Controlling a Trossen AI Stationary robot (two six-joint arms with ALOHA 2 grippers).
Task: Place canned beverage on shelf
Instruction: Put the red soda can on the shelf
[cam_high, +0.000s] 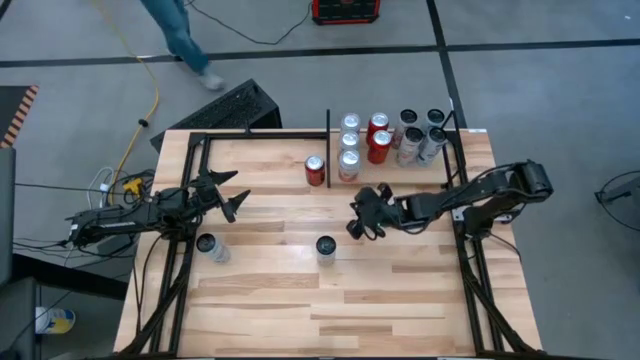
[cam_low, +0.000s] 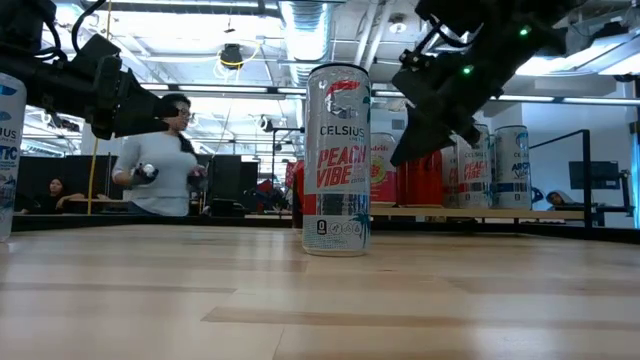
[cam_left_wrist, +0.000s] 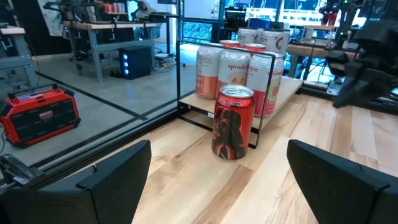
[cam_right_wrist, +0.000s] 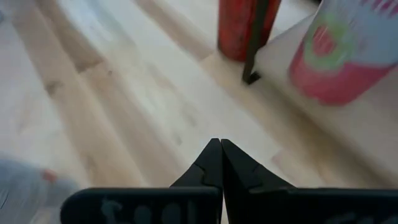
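Observation:
A tall Celsius can stands upright on the table's middle. My right gripper hangs above the table just to the right of it and farther back, shut on nothing, pointing slantwise down. A red can stands on the table just outside the black divider bar. The shelf at the far right carries several cans. My left gripper waits open at the left, level, facing the red can.
Another can stands on the table near my left arm. Black rails frame the table's sides and far edge. Bare wood lies along the near half of the table. A person stands beyond the far edge.

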